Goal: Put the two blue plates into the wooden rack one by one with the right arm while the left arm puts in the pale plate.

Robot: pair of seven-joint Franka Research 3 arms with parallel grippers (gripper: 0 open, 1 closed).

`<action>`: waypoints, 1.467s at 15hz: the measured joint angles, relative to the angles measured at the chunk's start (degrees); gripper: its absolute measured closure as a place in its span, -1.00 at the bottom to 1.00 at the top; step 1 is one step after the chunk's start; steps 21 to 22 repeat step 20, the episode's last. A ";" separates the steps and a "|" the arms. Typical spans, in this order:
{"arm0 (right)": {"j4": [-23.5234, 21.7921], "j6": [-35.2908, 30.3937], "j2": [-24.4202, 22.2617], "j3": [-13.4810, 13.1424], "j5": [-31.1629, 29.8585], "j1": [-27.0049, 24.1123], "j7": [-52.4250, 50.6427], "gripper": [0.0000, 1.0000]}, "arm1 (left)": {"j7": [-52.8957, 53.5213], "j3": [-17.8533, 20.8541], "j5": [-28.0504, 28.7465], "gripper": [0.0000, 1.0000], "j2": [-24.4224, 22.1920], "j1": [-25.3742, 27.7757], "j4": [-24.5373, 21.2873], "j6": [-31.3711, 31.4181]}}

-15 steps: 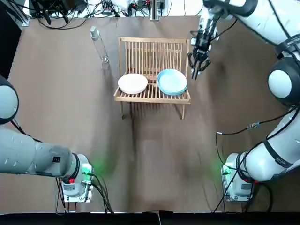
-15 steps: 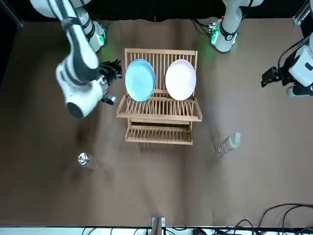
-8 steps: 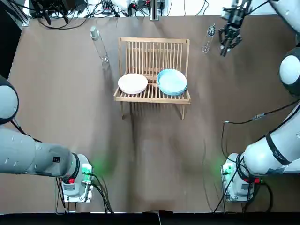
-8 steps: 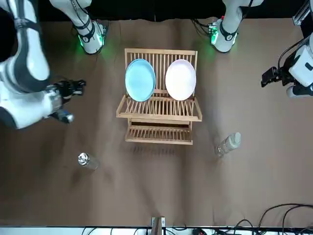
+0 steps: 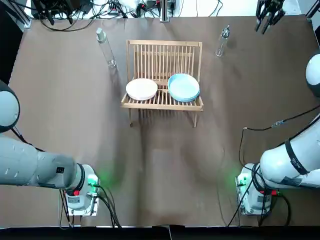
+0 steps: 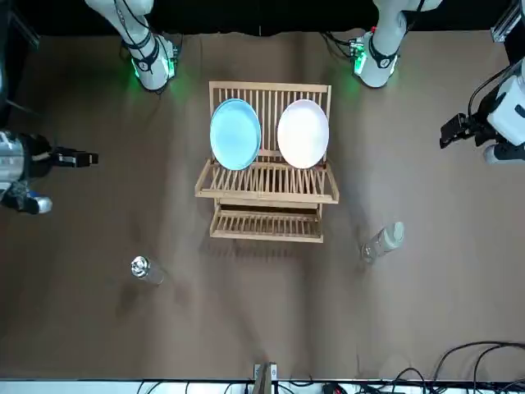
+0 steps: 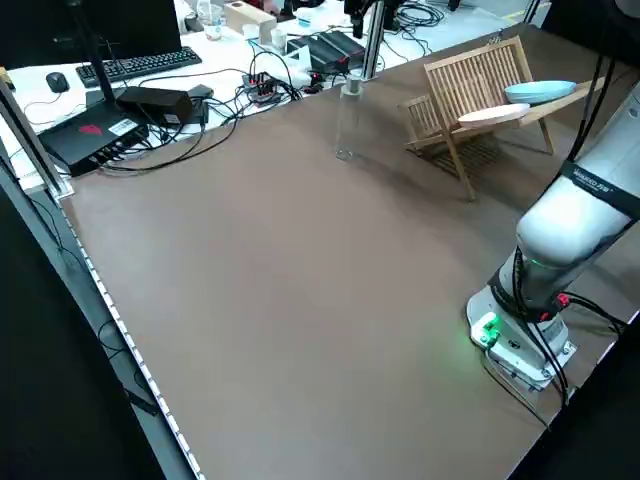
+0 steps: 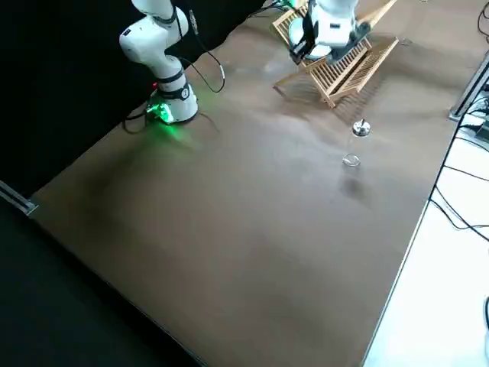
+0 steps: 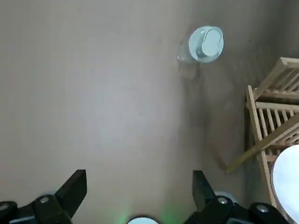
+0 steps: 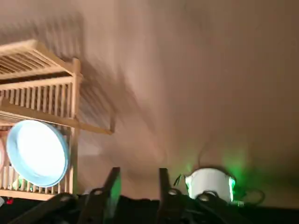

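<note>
Top view: near the far edge of the matte brown counter [image 5: 165, 170], the slatted wooden rack [image 5: 164, 55] holds the round glossy blue plates [image 5: 183, 86] nested beside the pale plate [image 5: 142, 89]; the right end effector [image 10: 136, 179], fingers narrowly parted, hangs over the far right corner, and the left end effector [image 9: 140, 179], spread wide, is at the left edge.

You face a counter [image 5: 165, 165] with a matt brown top, even and free of shine. On it the rack [image 5: 150, 60] is bare pale wood in thin slats, with a dull, unpolished look. The blue plates [image 5: 183, 86] are smooth with a light gloss; glazed ceramic or hard plastic, you cannot tell which. The pale plate [image 5: 141, 89] is equally smooth, with a softer sheen. Two bottles [image 5: 105, 47] [image 5: 221, 41] are clear and see-through. The left arm [image 5: 30, 167] and right arm [image 5: 295, 162] wear glossy white plastic shells. The left claw [image 9: 138, 184] and right claw [image 10: 138, 179] are matt black.
</note>
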 joint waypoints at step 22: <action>-12.02 14.18 -19.07 0.48 -9.74 5.10 -7.85 -1.00 | 3.87 0.14 0.03 -0.99 0.00 0.32 2.52 2.31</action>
